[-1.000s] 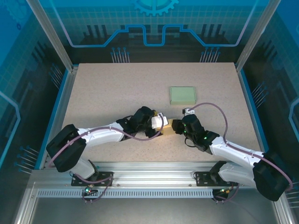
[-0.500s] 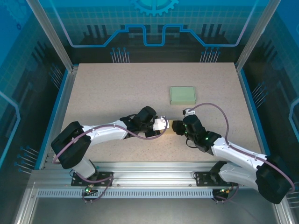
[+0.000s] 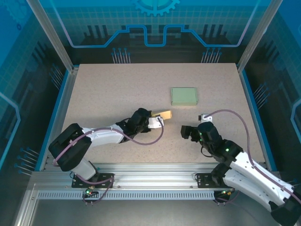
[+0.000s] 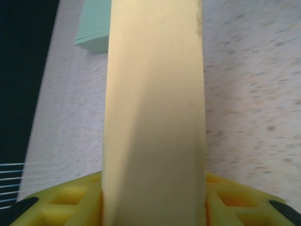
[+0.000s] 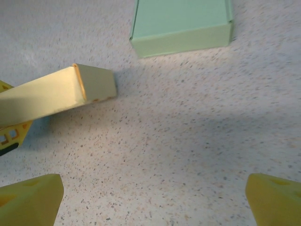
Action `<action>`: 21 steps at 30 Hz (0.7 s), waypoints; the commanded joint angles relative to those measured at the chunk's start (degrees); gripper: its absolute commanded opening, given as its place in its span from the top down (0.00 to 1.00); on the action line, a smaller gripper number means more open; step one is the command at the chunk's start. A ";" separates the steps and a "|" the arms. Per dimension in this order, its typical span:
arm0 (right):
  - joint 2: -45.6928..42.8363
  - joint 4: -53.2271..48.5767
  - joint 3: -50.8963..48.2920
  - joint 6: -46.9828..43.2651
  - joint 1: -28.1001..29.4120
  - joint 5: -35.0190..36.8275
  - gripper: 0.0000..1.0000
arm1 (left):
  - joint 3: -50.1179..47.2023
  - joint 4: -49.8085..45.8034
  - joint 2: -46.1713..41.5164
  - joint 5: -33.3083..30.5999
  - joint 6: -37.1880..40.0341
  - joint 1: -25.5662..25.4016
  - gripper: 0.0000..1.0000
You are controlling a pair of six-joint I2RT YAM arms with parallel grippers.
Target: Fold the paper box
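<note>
here the speckled table (image 3: pixel 117 84) bears a flat green box (image 3: pixel 184 96) right of centre; just nearer is the slim yellow paper box (image 3: pixel 164 115), one end clamped in the left gripper (image 3: pixel 156 121). the right gripper (image 5: pixel 153 202) stands wide, holding nothing.

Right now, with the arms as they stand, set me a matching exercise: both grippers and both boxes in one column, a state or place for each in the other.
Things:
1. left gripper
2. right gripper
3. yellow box
4. green box

States:
A. lying flat on the table, apart from both grippers
B. open, holding nothing
C. shut on a box
D. gripped at one end, the other end sticking out free

Pairs: 1-C, 2-B, 3-D, 4-A
</note>
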 commanded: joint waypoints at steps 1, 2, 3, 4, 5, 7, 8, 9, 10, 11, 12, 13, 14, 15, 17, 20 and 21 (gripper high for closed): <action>-4.85 -8.16 1.66 1.54 -0.07 3.97 0.00 | 0.10 11.33 1.19 -1.95 5.58 3.82 0.55; -6.22 -8.53 1.51 1.66 -0.05 3.99 0.00 | 0.57 12.52 2.52 -2.23 6.92 4.78 0.55; -7.33 -8.91 1.32 1.75 -0.04 3.95 0.00 | 0.94 13.68 3.78 -2.61 8.48 5.48 0.55; -8.28 -9.35 1.16 1.90 -0.03 4.16 0.00 | 1.33 15.63 5.47 -3.05 10.56 6.19 0.55; -9.06 -9.75 0.99 1.93 -0.06 4.33 0.00 | 1.37 18.28 7.23 -3.33 12.76 6.63 0.55; -9.95 -10.64 0.94 2.06 -0.13 5.02 0.00 | 1.65 24.84 10.86 -3.66 16.34 7.31 0.55; -10.08 -10.94 0.94 2.07 -0.08 5.23 0.00 | 2.19 27.60 12.91 -4.32 17.69 7.46 0.55; -10.14 -11.09 0.96 2.02 -0.12 5.45 0.00 | 2.71 29.66 14.95 -4.64 18.85 7.59 0.54; -10.19 -11.16 0.96 2.02 -0.07 5.69 0.00 | 3.23 31.74 16.74 -4.38 20.33 7.65 0.54; -10.06 -11.04 0.96 1.89 -0.05 5.97 0.00 | 3.75 33.76 18.50 -3.94 21.71 7.68 0.54; -9.98 -11.04 1.05 1.80 -0.10 6.19 0.00 | 4.41 35.38 20.01 -3.64 22.60 7.64 0.54; -9.84 -11.04 1.20 1.77 -0.11 6.50 0.00 | 5.16 36.94 21.71 -3.27 23.58 7.66 0.54; -9.63 -11.05 1.37 1.67 -0.13 6.65 0.00 | 5.97 38.20 23.25 -3.05 24.71 7.68 0.54; -9.50 -11.03 1.49 1.59 -0.05 6.81 0.00 | 6.46 39.01 24.43 -2.85 25.74 7.68 0.54; -9.23 -11.17 1.53 1.58 -0.07 7.17 0.00 | 7.11 40.07 26.11 -2.31 27.44 7.68 0.49; -9.03 -11.08 1.33 1.58 -0.05 7.62 0.00 | 6.52 39.10 26.00 -1.27 26.83 7.76 0.26; -8.99 -10.89 1.16 1.56 -0.11 7.64 0.00 | 6.38 38.07 25.73 -1.32 26.39 7.69 0.22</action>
